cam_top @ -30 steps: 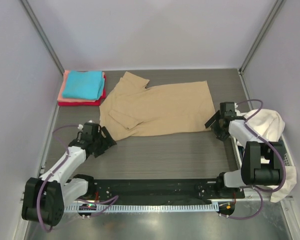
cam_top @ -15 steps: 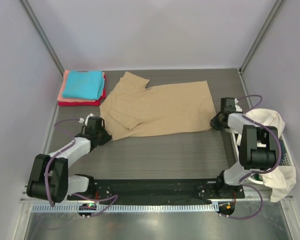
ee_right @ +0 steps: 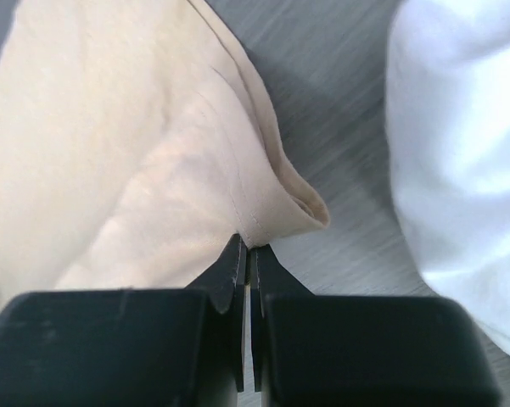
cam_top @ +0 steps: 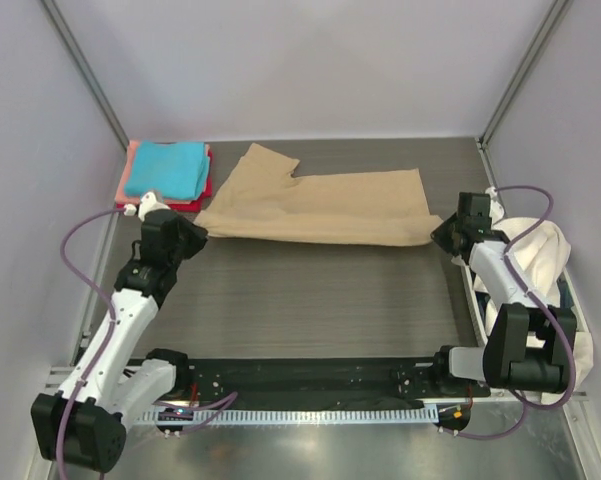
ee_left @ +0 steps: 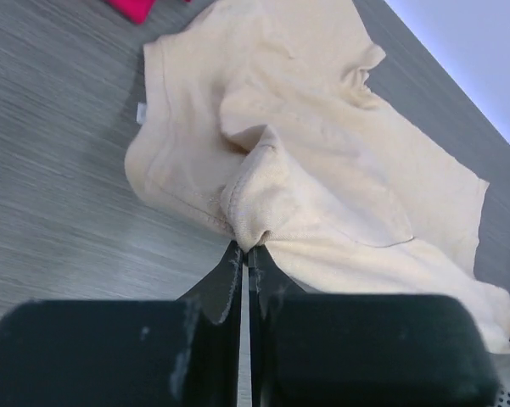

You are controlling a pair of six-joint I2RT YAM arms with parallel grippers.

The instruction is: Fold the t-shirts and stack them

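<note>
The left gripper (ee_left: 244, 254) is pinched shut on a bunched fold of the tan shirt (cam_top: 320, 205) at its sleeve end, the cloth gathered into a small peak right at the fingertips. The right gripper (ee_right: 248, 248) is clamped just as tight on the hem corner at the shirt's other end, where the edge curls over above the jaws. Between the two grips the tan shirt stretches across the middle of the table (cam_top: 310, 290) as a long, narrow band. Its near edge runs almost straight from one gripper to the other, and one sleeve (cam_top: 265, 160) sticks out toward the far wall. In the far left corner a folded turquoise shirt (cam_top: 165, 167) sits on top of a pink shirt (cam_top: 132, 170) and a red shirt (cam_top: 165, 206), the stack just beside the tan shirt's left end. A heap of white shirts (cam_top: 530, 245) lies at the table's right edge, close behind the right gripper and apart from the tan corner
</note>
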